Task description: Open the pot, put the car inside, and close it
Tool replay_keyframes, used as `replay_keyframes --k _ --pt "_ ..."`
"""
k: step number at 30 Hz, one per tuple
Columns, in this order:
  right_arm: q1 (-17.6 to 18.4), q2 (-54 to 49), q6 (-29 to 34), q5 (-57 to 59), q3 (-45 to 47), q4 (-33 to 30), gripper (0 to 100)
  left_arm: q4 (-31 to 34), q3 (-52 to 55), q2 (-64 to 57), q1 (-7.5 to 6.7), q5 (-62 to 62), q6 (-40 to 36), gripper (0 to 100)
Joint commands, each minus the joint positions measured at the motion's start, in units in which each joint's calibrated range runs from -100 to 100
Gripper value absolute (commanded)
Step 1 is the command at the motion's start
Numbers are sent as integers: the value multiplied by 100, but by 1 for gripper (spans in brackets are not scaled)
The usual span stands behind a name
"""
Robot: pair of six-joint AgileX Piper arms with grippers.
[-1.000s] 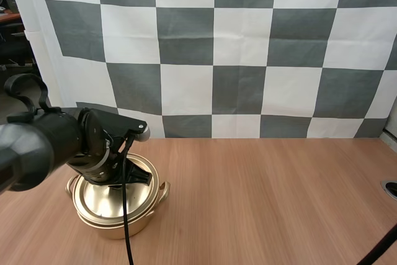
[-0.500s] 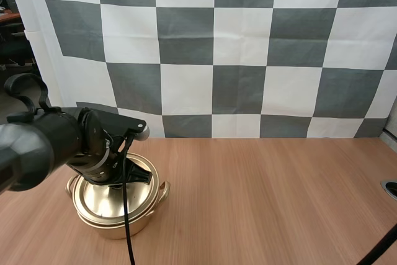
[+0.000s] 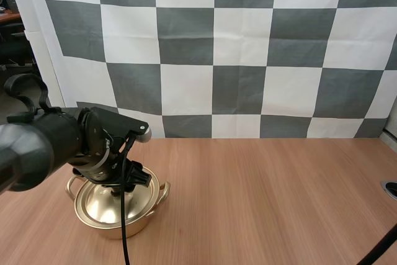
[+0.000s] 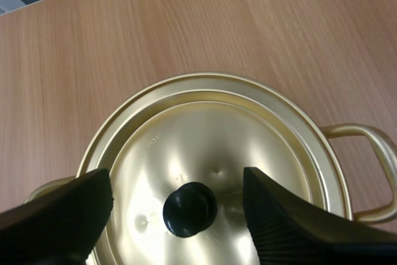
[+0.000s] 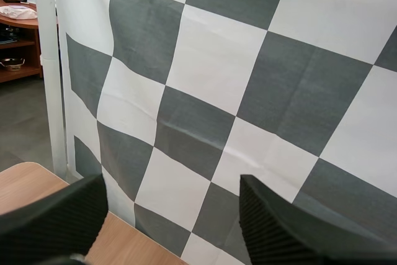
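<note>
A golden pot with two loop handles stands on the wooden table at the left. Its golden lid lies on it, with the black knob upright in the middle. My left gripper hangs just above the lid. In the left wrist view the left gripper is open, with one finger on each side of the knob and neither touching it. My right gripper is open with nothing between its fingers and faces away from the table.
Bare wooden tabletop stretches from the pot to the right. A small dark round fitting sits at the table's right edge.
My left gripper has opened and let go of the lid's knob. The lid now rests on the pot. The arm has barely moved.
</note>
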Motion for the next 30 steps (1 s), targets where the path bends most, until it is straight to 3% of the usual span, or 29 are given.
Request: replay_keyframes --k 1,14,15,16,17,19,20,30 --pt "-4 7 -3 0 3 -1 100 -2 -2 -1 1 -78 -2 100" --pt "-4 7 -3 0 3 -1 100 -2 -461 -199 1 -210 -2 100" --pt "-4 7 -3 0 3 -1 100 -2 -605 -276 1 -119 -2 95" --pt "-4 7 -3 0 3 -1 100 -2 -743 -359 1 -66 -21 84" --pt "-4 7 -3 0 3 -1 100 -2 -847 -439 1 2 -61 65" --pt "-4 7 -2 0 3 -12 100 -44 -1088 -660 1 167 -234 8" --pt "-4 7 -2 0 3 -12 100 -44 -1182 -802 -8 211 -252 1" --pt "-4 7 176 0 3 -110 100 -48 -1466 -2394 -8 59 -228 0"
